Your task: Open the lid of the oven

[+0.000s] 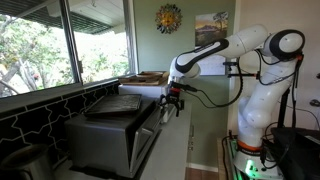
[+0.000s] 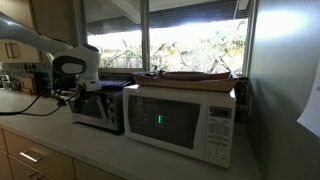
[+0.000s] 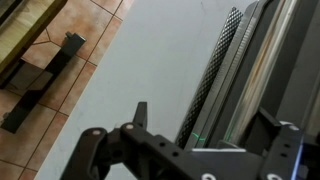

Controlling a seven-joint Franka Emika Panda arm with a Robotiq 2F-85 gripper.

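Note:
The dark grey oven stands on the counter; it also shows in an exterior view beside a white appliance. Its lid is partly open, tilted out from the oven's front. My gripper hangs at the lid's top front edge, fingers pointing down; it also shows in an exterior view. In the wrist view the gripper is open, one finger over the counter and the other over the oven side, with the lid's top edge between them. It holds nothing.
A flat dark tray lies on top of the oven. A white microwave stands close beside the oven with a wooden board on it. The grey counter runs in front; tiled floor lies beyond its edge.

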